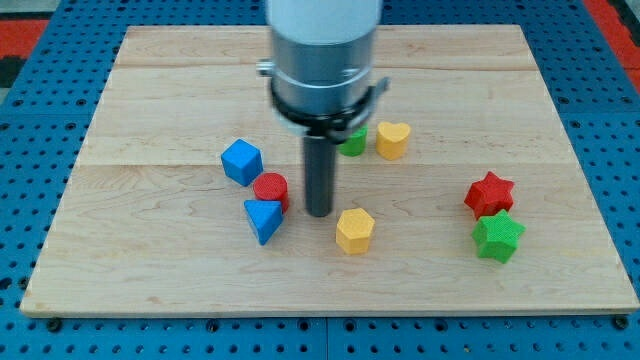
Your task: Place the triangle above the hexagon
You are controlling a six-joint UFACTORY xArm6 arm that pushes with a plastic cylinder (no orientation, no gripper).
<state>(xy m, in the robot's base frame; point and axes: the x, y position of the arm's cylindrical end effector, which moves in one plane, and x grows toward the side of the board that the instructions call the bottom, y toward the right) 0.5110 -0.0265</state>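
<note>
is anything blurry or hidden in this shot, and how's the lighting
Camera view: the lighting is soft and even, with only faint shadows under the blocks and no glare on the pale wooden board. The arm's grey cylinder at the view's top looks slightly soft, being close to the lens, and it partly hides the green block. My tip, blurred at its edges, is between the blue triangle block and the yellow hexagon block.

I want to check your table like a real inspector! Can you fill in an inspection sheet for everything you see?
Surface: pale wooden board on a blue pegboard.
Job's things: blue triangle block at the view's left of the yellow hexagon block, apart from it.
Clutter: blue cube, red cylinder, yellow heart, partly hidden green block, red star, green star.
Grippers: none; my tip sits between triangle and hexagon, beside the cylinder.
Cables: nothing seen.
Surroundings: red area at the top corners.
</note>
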